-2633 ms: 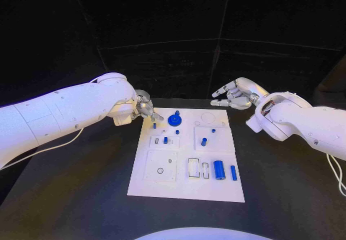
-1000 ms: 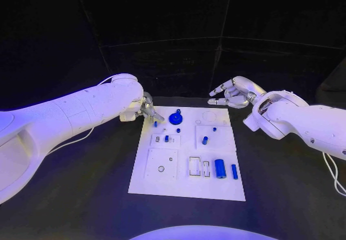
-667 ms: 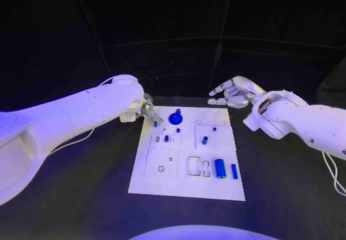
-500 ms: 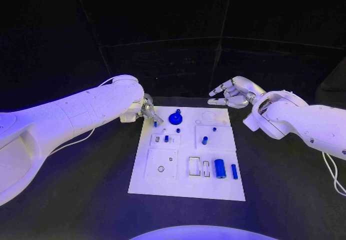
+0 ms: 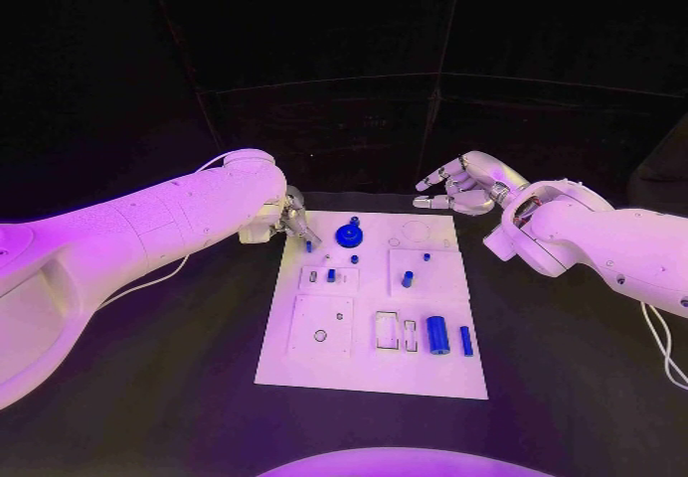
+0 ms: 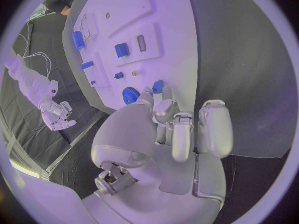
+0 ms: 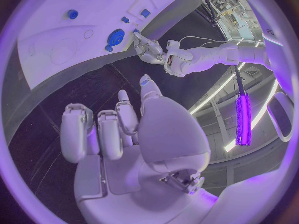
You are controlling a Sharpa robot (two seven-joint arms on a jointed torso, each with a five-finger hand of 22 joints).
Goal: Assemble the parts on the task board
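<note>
Pinching at a small blue peg [image 5: 308,246] near the far left corner of the task board [image 5: 376,373], the left hand [image 5: 291,220] is seen with fingertips drawn together on or beside it; whether it is truly clamped cannot be told. The right hand [image 5: 461,187] is held off the board's far right corner, fingers apart, nothing in them. The peg is judged light, stiff and smooth, best taken by its sides near the top, beside the round blue gear [image 5: 349,236].
</note>
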